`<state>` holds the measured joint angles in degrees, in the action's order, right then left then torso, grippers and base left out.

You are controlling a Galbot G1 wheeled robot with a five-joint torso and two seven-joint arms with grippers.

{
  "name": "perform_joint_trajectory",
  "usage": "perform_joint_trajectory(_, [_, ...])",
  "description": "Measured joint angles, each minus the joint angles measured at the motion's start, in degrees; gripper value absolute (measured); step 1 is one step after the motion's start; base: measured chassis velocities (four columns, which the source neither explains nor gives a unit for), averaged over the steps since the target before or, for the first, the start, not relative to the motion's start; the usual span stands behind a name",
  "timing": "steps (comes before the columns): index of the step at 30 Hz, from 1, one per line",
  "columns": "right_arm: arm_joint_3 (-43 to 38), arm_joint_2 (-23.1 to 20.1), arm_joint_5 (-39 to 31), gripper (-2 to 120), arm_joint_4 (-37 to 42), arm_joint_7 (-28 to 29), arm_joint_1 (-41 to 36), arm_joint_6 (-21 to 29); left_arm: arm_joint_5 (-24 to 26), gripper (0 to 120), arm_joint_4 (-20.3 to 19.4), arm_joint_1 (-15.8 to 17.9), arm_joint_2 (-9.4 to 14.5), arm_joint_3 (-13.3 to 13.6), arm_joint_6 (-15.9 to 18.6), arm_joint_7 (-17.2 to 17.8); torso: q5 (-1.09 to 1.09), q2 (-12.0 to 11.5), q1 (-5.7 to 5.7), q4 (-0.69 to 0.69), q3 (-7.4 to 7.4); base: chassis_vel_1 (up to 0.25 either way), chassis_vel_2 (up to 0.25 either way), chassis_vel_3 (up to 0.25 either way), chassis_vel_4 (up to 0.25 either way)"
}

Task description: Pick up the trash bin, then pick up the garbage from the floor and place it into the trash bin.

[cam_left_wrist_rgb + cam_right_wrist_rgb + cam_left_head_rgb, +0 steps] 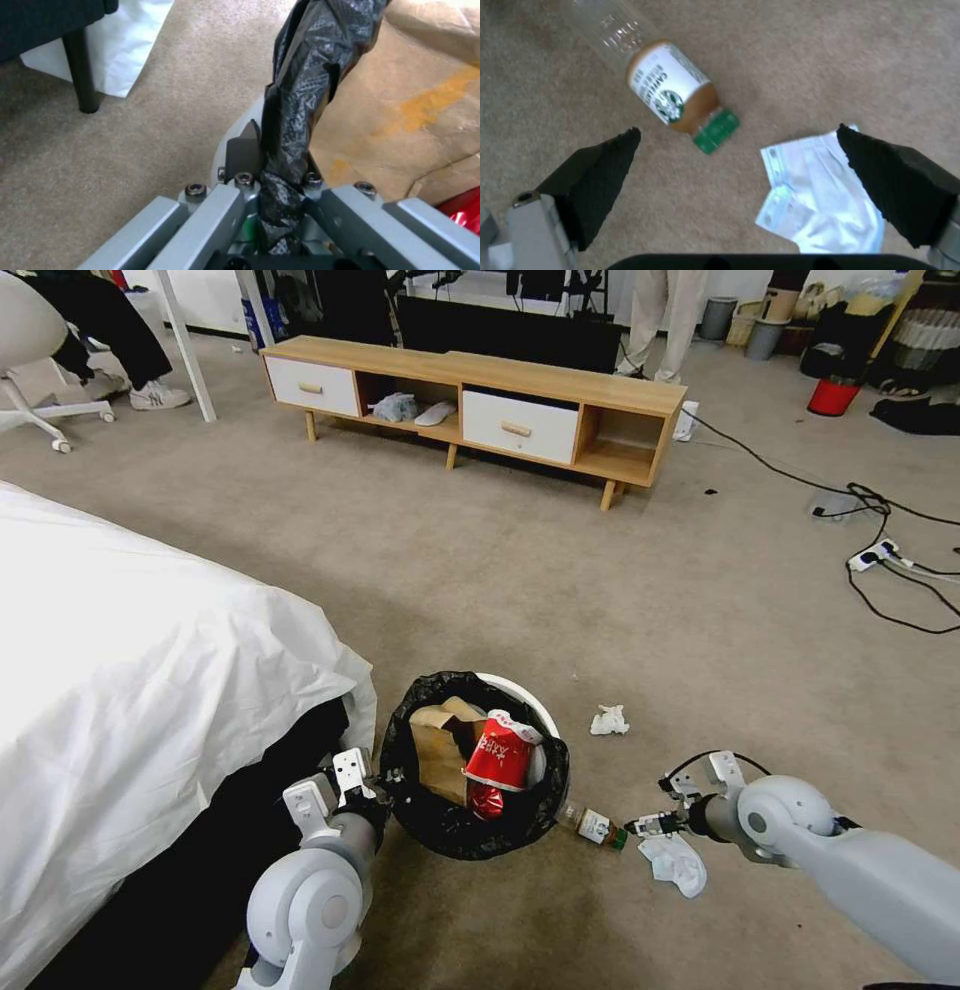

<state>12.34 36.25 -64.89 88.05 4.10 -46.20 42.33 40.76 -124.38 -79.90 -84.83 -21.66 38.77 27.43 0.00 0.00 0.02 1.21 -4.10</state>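
1. Across the room lay the floor (560,590), a beige short-pile carpet, with a white-sheeted bed (130,670) on the robot's left and a low wooden cabinet (470,400) farther ahead.
2. Just beside the bed's corner was the trash bin (520,690), white with a black bag (450,830) folded over its rim, tilted so its mouth faced the head camera; a crumpled brown paper bag (440,745) and a red paper cup (497,760) sat inside.
3. The left gripper (385,790) was at the bin's near-left rim, its fingers pressed together on the bagged rim; the left wrist view showed the black bag pinched between them.
4. The right gripper (640,825) hung low over the carpet to the bin's right, fingers (605,165) spread wide and holding nothing.
5. A bottle (592,825) with a green cap and white label lay on its side between the bin and that gripper.
6. A flat white-blue mask (815,195) lay just beside the bottle, under the right gripper.
7. A crumpled white tissue (609,721) lay farther off, apart from both.
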Motion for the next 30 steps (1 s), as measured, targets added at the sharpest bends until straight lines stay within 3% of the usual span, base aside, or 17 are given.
perform_joint_trajectory(15, [6.69, 3.82, 6.11, 100, -6.99, -3.00, 5.09, -0.13, -1.19, 1, -0.95, -1.39, 0.12, -0.66, -0.52, -0.82, 0.00, 0.00, 0.00, 0.01, 0.00, 0.000, 0.000, 0.000, 0.000])
perform_joint_trajectory(30, [6.74, 3.34, 8.92, 100, -9.70, -3.54, 2.80, -0.19, -1.19, 1, -1.54, -1.82, 1.40, -0.82, -0.82, -0.98, 0.00, 0.00, 0.00, 0.01, 0.01, 0.000, 0.000, 0.000, 0.000])
